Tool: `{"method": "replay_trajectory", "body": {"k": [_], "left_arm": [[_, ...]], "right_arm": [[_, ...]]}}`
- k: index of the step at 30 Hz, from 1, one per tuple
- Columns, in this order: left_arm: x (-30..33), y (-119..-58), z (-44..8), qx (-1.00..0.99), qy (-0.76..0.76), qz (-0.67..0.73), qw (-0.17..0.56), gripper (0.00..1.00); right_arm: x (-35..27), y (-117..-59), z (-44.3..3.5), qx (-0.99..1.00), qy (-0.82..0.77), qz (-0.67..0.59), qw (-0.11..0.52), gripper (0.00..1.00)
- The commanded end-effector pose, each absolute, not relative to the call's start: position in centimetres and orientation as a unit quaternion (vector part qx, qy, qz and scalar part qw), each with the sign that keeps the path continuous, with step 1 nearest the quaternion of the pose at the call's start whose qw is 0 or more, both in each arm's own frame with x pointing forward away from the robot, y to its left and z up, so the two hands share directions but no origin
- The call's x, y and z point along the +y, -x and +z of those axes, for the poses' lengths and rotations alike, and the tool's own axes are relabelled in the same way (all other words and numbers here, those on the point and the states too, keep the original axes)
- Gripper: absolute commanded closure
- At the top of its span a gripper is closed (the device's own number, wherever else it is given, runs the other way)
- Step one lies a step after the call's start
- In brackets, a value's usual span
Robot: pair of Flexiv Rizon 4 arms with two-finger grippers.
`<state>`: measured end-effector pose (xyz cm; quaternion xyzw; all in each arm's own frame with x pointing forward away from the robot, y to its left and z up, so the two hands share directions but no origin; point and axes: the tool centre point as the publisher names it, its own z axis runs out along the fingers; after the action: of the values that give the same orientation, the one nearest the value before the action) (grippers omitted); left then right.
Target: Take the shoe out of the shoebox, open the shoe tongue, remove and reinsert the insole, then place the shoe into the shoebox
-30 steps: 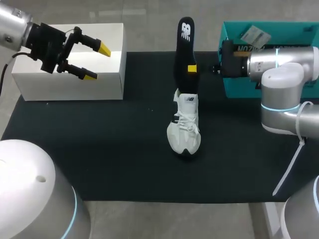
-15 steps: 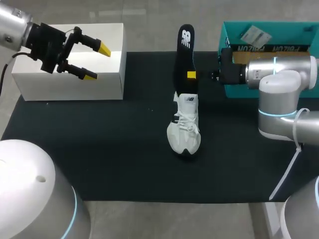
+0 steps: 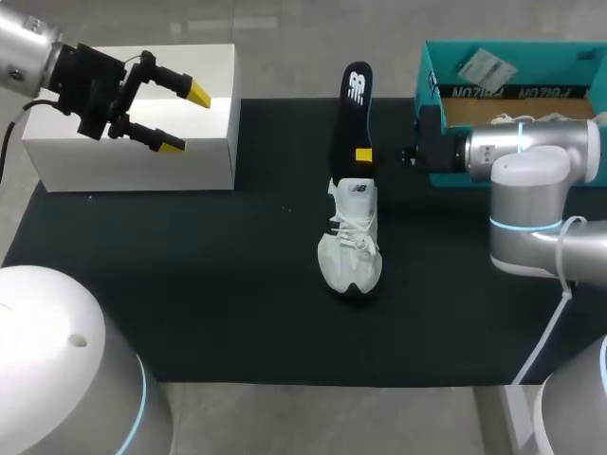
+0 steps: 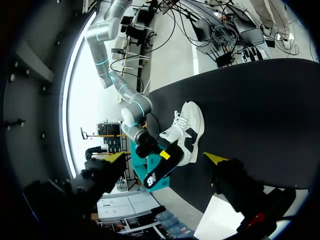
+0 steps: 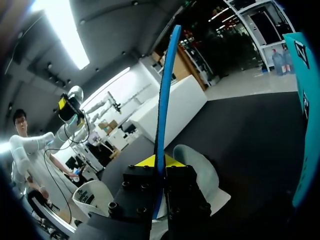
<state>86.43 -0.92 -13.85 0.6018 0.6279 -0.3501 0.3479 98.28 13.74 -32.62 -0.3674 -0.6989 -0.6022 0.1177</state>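
Your right pincer (image 3: 363, 154), clamped on the black insole (image 3: 354, 95), has lowered it toward the heel opening of the white sneaker (image 3: 351, 248) standing mid-way across the surface (image 3: 190, 284), so you are likely beginning reinsertion.

Shoebox (image 3: 560, 64) partly behind right arm (image 3: 531, 152)

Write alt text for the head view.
The right gripper holds a black insole on end, its lower end at the opening of a white shoe on a black mat. The left gripper hangs open over a white box; a teal shoebox sits at far right.
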Motion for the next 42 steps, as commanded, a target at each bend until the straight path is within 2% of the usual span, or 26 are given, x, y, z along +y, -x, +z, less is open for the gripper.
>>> {"method": "replay_trajectory", "body": {"k": [1,24,37,39,42], "left_arm": [[-0.9,-86.5,-13.8,0.629,-0.603,-0.349,0.346,0.0],[-0.9,-86.5,-13.8,0.629,-0.603,-0.349,0.346,0.0],[-0.9,-86.5,-13.8,0.629,-0.603,-0.349,0.346,0.0],[-0.9,-86.5,-13.8,0.629,-0.603,-0.349,0.346,0.0],[-0.9,-86.5,-13.8,0.629,-0.603,-0.349,0.346,0.0]], "right_arm": [[13.5,-98.0,-32.9,-0.699,0.371,-0.599,0.118,1.0],[14.5,-95.7,-37.1,-0.693,0.396,-0.583,0.153,1.0],[14.5,-94.7,-37.3,-0.688,0.404,-0.581,0.158,1.0],[14.3,-95.0,-37.0,-0.689,0.403,-0.581,0.156,0.83],[14.2,-95.4,-36.4,-0.692,0.398,-0.582,0.151,0.74]]}}
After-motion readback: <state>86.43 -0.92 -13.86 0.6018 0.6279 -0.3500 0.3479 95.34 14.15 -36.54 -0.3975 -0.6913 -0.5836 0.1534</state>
